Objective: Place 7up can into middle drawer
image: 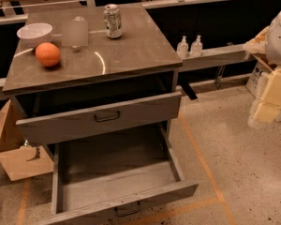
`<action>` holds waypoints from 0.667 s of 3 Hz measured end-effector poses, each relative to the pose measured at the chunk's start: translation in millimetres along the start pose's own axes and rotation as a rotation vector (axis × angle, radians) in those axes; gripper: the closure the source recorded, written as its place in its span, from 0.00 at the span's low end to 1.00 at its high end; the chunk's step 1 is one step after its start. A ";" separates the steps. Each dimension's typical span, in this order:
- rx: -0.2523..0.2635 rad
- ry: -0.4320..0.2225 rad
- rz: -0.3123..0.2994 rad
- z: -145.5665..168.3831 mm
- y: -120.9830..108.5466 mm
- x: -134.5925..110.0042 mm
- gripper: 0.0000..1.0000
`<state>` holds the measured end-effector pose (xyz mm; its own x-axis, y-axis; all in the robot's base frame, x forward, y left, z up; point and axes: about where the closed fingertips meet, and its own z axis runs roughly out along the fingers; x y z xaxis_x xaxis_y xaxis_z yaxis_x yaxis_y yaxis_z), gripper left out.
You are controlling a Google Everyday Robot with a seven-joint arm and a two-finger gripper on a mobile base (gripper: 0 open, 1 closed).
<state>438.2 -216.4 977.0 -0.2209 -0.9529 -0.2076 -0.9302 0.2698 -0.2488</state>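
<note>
Tool (271, 97), or what I take for it in the pale blocky shapes at the right edge, hangs off to the right of the desk (131, 55). Whether it is released or clenched I cannot tell, but it does not hold the can. The 7up can (113, 20) stands upright on the far side of the desk top, well apart from the tool and just right of a clear bottle (75, 32). An orange (48, 54) and a white bowl (34, 32) lie further left. Below, the middle drawer (117, 186) is pulled well out toward the near side.

The step in hand looks like the reach for the can. The next move calls for crossing the desk's right edge and closing on the can without clipping the bottle.
</note>
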 end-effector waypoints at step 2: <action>0.028 -0.068 0.060 5.7 -11.2 -3.7 0.00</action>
<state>451.1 -215.2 975.2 -0.2551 -0.9236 -0.2863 -0.9070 0.3312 -0.2602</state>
